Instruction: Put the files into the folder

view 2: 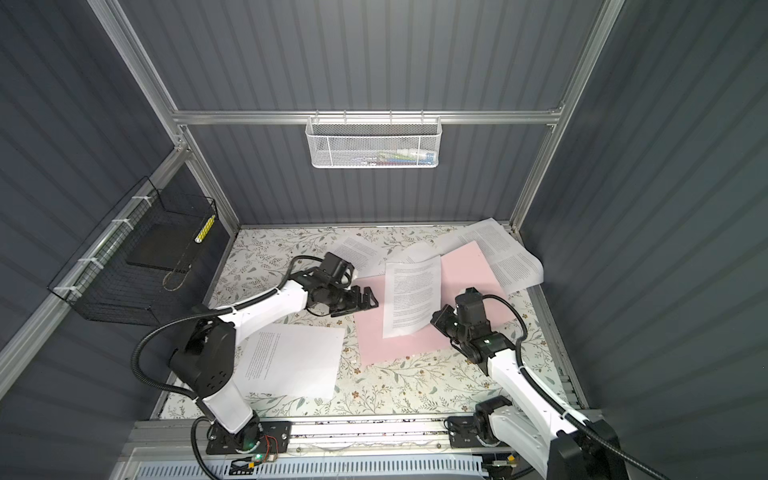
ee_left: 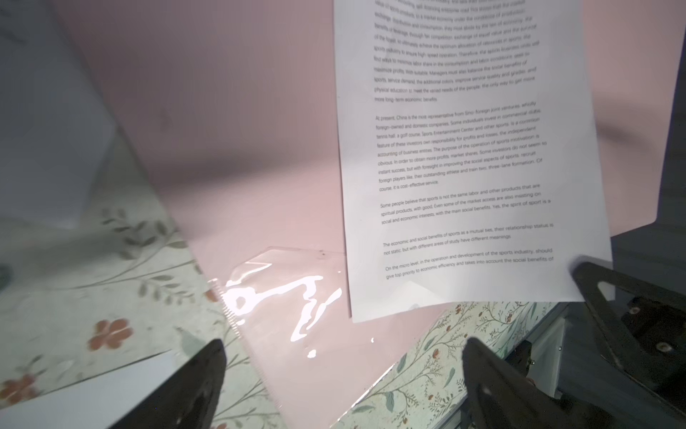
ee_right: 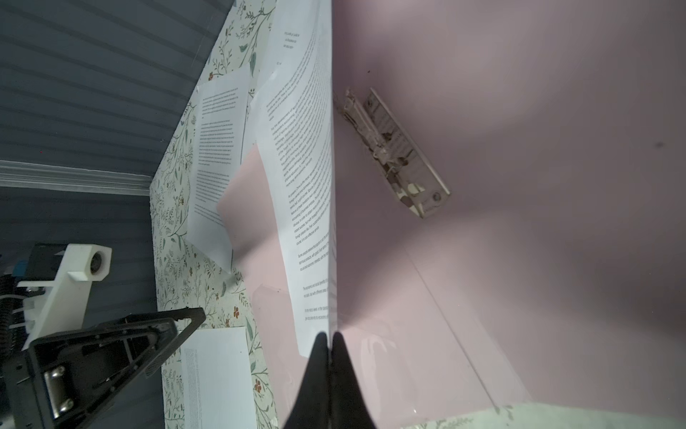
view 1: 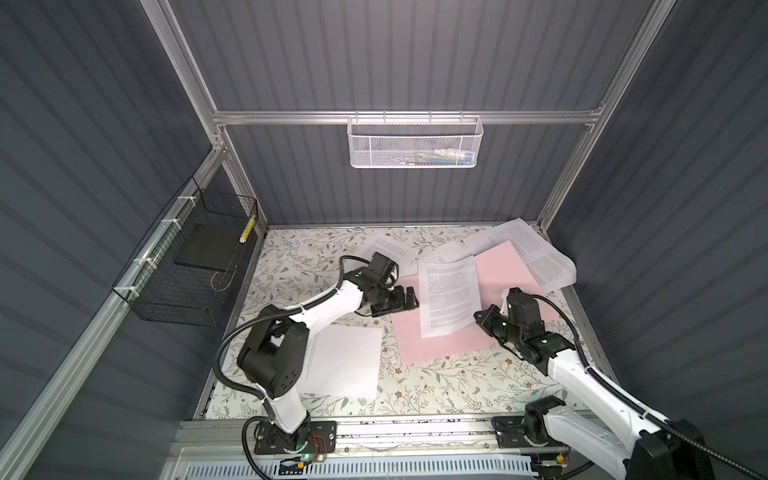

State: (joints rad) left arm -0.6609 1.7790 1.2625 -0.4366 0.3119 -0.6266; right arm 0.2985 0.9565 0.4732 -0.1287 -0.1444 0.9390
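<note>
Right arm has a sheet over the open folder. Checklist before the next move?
1. Right pincer grip: ok, shut on a corner of the held sheet.
2. Left pincer free: ok, open and empty, at the left edge of the folder.
3. Folder open: ok, its pink inside faces up.
4. Clip uncovered: ok, bare metal shows. Whether it is unlatched: cannot tell.
5. Held sheet lying flat: not ok, its gripped side is lifted off the folder.
6. Far sheets off the folder: ok, they lie partly under its far edge.
</note>
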